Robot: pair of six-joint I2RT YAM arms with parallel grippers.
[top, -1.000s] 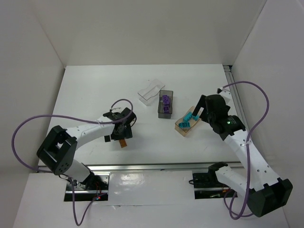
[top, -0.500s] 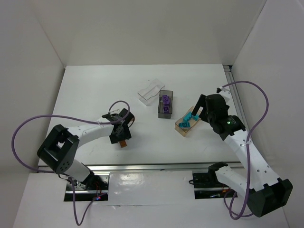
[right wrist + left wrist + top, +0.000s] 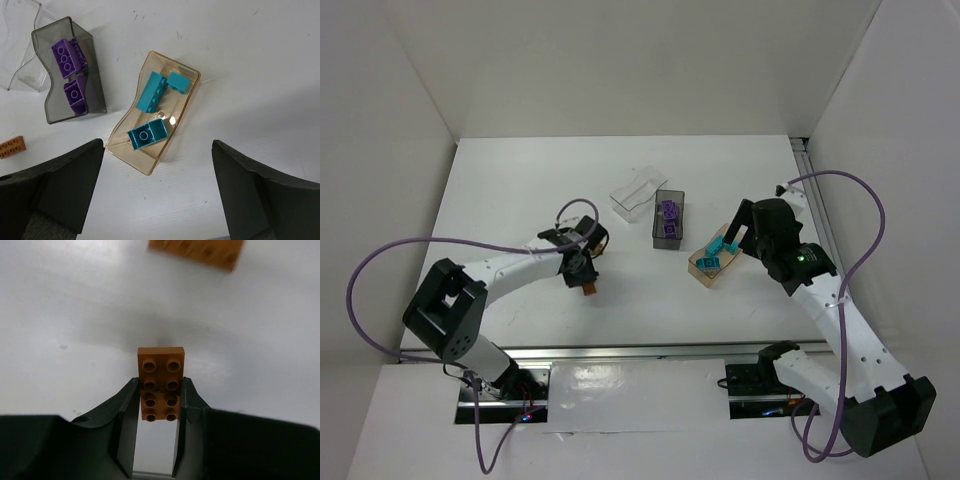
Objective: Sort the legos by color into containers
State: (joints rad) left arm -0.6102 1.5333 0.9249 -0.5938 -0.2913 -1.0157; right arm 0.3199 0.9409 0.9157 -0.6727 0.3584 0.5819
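Near the worktop's near edge, left of centre, the left fingers [image 3: 133,392] are closed on an orange-brown lego [image 3: 161,365]; a second orange one [image 3: 196,252] lies just beyond. The clear tray [image 3: 638,190], mid-worktop, looks empty, so orange seems the only colour unsorted. Purple legos [image 3: 67,57] sit in the dark grey tray [image 3: 55,112], teal ones [image 3: 152,92] in the tan tray [image 3: 176,111], above which the right fingers [image 3: 92,160] hang spread, empty.

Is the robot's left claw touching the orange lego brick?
Touching. The left wrist view shows the left gripper closed on the orange brick, with both fingers pressed against its long sides and no gap.
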